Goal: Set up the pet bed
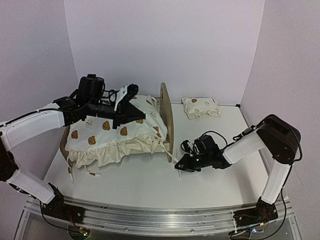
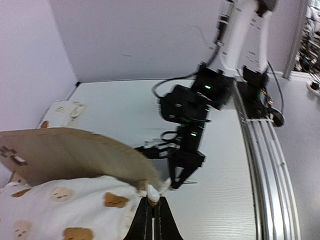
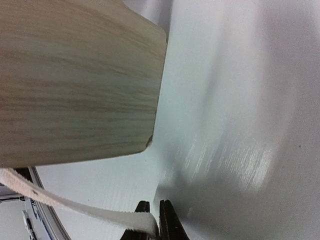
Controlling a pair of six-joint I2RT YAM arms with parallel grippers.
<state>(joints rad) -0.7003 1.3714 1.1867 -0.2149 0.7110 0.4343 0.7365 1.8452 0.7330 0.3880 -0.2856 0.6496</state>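
The pet bed stands left of centre, its light-wood headboard (image 1: 167,112) upright and its footboard (image 1: 64,144) low at the left. Cream bear-print bedding (image 1: 115,135) covers the base. My left gripper (image 1: 143,115) is over the bedding by the headboard (image 2: 75,152), shut (image 2: 154,202) on a white tip of the bedding (image 2: 65,210). My right gripper (image 1: 181,167) sits low on the table beside the headboard's near foot (image 3: 75,80). Its jaws (image 3: 156,212) are pressed nearly together on the end of a cream tie strap (image 3: 75,207) that runs back to the bed (image 1: 170,154).
A small bear-print pillow (image 1: 200,106) lies on the white table (image 1: 225,185) behind and right of the headboard, also visible from the left wrist (image 2: 62,111). Walls close the back and sides. The metal rail (image 1: 150,212) runs along the near edge.
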